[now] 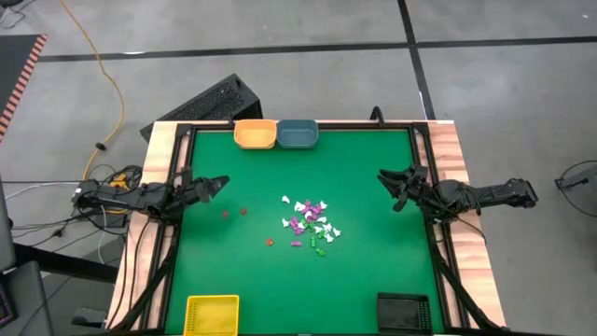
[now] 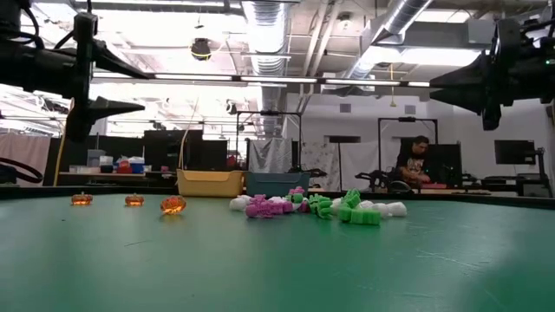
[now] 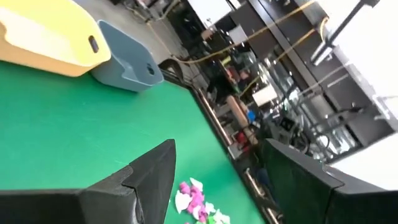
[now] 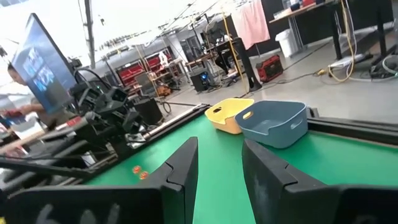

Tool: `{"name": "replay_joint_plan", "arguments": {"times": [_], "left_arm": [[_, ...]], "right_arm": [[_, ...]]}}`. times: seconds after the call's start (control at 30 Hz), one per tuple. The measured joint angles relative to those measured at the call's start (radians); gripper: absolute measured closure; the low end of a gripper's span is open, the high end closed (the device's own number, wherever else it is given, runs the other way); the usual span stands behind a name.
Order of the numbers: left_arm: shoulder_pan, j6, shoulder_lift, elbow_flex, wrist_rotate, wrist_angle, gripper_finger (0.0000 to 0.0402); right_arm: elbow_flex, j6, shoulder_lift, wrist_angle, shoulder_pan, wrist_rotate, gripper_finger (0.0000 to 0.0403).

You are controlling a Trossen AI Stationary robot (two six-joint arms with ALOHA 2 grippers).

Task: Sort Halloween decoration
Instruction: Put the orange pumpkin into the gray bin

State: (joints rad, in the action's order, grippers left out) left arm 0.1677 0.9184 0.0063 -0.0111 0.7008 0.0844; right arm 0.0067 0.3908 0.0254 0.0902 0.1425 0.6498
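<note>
Right end effector (image 1: 387, 189) parted, empty; black tray (image 1: 403, 311) only overhead, a seated person (image 2: 414, 162) low and in the right wrist view.

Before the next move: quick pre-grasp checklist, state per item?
1. Left gripper empty, fingers apart, raised at the mat's left side: ok.
2. Right gripper empty, fingers apart, raised at the right side: ok.
3. Trinket pile at mat centre, unobstructed: ok.
4. Orange pieces loose, left of the pile: ok.
5. Orange tray and blue tray at the far edge, yellow tray and black tray at the near edge: ok.
6. Trays empty: ok.
</note>
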Motion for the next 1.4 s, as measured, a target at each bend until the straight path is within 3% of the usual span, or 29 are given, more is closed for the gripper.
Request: {"name": "replay_joint_plan", "arguments": {"times": [0.17,0.43,0.57,0.73,0.93,1.13,1.3,1.4], "left_arm": [[0.0,0.077,0.0,0.0,0.055,0.057,0.017],[0.001,-0.065,0.028,-0.119,-0.13,0.138,0.017],[0.0,-0.18,0.16,-0.274,-0.139,0.056,0.017],[0.0,-0.237,0.397,-0.517,-0.155,-0.212,0.017],[0.0,-0.348,0.555,-0.764,-0.183,-0.367,0.017],[0.0,-0.425,0.536,-0.848,-0.118,-0.429,0.017],[0.0,-0.302,0.506,-0.849,-0.079,-0.599,0.017],[0.0,-0.264,0.503,-0.848,-0.074,-0.641,0.017]], "right_arm": [[0.0,0.028,0.0,0.001,0.0,0.0,0.0276],[0.0,0.027,0.0,-0.002,-0.001,0.001,0.0276],[0.0,0.023,0.0,-0.003,-0.001,0.002,0.0276],[0.006,0.02,0.0,0.06,-0.001,0.004,0.0276],[0.131,-0.108,0.044,0.193,-0.001,-0.037,0.0276],[0.409,-0.326,0.26,0.201,-0.001,-0.046,0.0276],[0.687,-0.422,0.574,0.017,-0.003,-0.046,0.0276],[0.818,-0.5,0.748,-0.003,-0.017,-0.049,0.0276]]}}
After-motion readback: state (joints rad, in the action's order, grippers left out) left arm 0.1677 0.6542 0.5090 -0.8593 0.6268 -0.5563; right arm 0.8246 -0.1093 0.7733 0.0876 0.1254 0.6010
